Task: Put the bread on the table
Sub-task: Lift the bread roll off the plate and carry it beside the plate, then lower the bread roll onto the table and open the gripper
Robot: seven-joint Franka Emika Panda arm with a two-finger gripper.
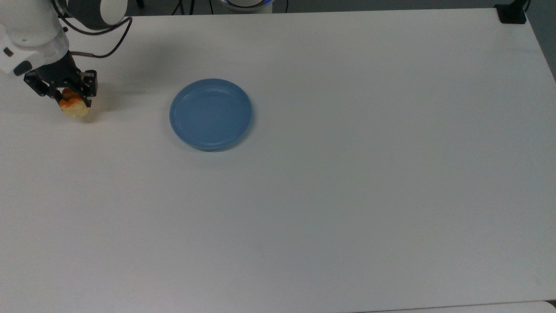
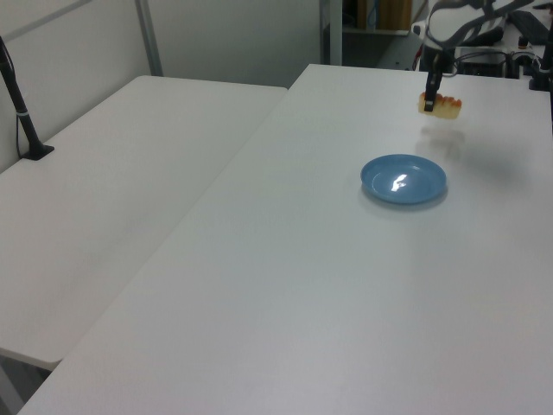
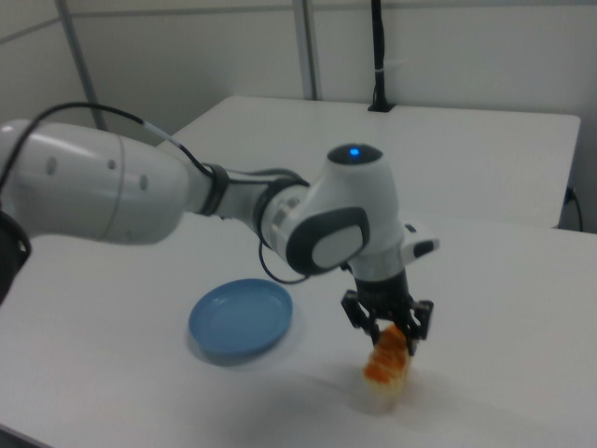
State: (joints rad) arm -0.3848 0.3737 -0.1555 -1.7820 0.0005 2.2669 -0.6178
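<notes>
"How far along are you?"

"I'm holding the bread (image 1: 74, 107) pinched in my claw (image 1: 65, 96), off the blue plate (image 1: 210, 114) and well to the top view's left of it. In the left view it's hanging just above the table (image 1: 347, 182), its shadow underneath. I'm judging that lowering and letting go are what's remaining."

"Any labels or writing?"

"I'm seeing none."

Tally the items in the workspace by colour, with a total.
Blue: 1, the plate, nothing on it.
Pale yellow with orange stripes: 1, the bread, gripped by the pincer above the table, off toward the top view's left of the plate.
Black: 1, a clamp at the table's far corner in the top view.
Total: 3
</notes>
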